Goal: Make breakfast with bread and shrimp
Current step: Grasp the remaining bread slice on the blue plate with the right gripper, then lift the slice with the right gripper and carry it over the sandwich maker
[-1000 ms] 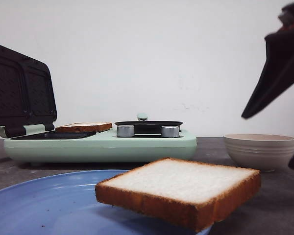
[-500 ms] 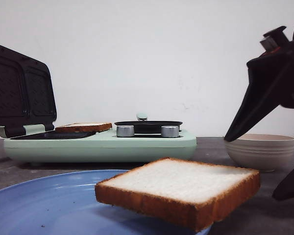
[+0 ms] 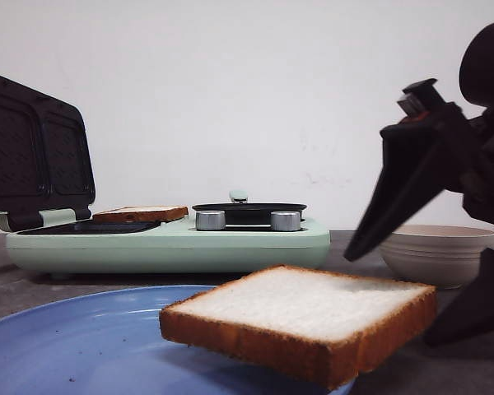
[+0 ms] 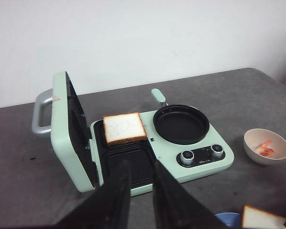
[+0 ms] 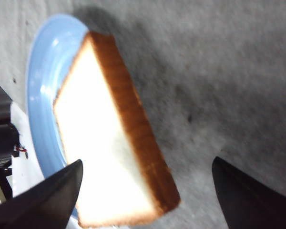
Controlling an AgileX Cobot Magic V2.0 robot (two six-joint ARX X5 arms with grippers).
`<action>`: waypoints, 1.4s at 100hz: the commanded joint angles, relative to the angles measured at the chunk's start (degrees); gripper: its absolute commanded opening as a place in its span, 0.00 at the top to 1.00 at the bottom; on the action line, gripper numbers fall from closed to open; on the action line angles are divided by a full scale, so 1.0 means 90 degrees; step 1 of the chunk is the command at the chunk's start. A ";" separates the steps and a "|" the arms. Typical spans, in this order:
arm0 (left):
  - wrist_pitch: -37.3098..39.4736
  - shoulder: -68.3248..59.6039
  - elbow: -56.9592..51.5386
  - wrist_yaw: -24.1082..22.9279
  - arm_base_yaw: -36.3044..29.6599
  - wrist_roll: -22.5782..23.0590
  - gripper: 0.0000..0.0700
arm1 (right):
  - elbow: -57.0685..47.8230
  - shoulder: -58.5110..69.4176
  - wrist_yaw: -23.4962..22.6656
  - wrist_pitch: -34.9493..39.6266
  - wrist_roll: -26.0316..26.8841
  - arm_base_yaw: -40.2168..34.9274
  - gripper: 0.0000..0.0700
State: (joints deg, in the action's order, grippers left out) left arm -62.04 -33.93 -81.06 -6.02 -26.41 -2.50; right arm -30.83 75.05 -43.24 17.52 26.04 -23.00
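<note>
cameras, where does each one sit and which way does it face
Front view: low at table height, facing forward over the bread slice on the blue plate; right gripper enters open.
Left wrist view: high, looking down on the sandwich maker; left gripper fingers show.
Right wrist view: just above the slice, open fingertips straddling it.
All three share that slice and plate.

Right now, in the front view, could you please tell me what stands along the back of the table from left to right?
Open lid → untoasted bread → black pan → bowl.
</note>
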 commanded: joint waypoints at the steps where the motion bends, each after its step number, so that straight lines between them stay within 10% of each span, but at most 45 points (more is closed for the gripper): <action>1: 0.0066 -0.0007 -0.0083 0.0010 -0.0034 -0.0015 0.99 | -0.0087 0.0117 -0.0017 -0.0075 0.0206 -0.0083 0.23; 32: 0.0219 -0.0007 -0.0083 0.0010 -0.0034 -0.0015 0.99 | -0.0087 0.0143 -0.0022 -0.0192 0.0199 -0.0342 0.41; 53: 0.0226 -0.0007 -0.0083 0.0010 -0.0034 -0.0015 0.99 | -0.0087 0.0131 -0.0024 -0.0578 0.0204 -0.0359 0.99; 140: 0.0532 -0.0012 -0.0083 0.0007 -0.0032 -0.0015 0.98 | -0.2788 0.0644 0.0719 -0.3332 0.2127 -0.0806 1.00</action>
State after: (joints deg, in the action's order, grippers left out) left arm -58.00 -33.93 -81.06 -6.02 -26.39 -2.50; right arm -53.25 76.42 -38.44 -10.81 42.00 -29.04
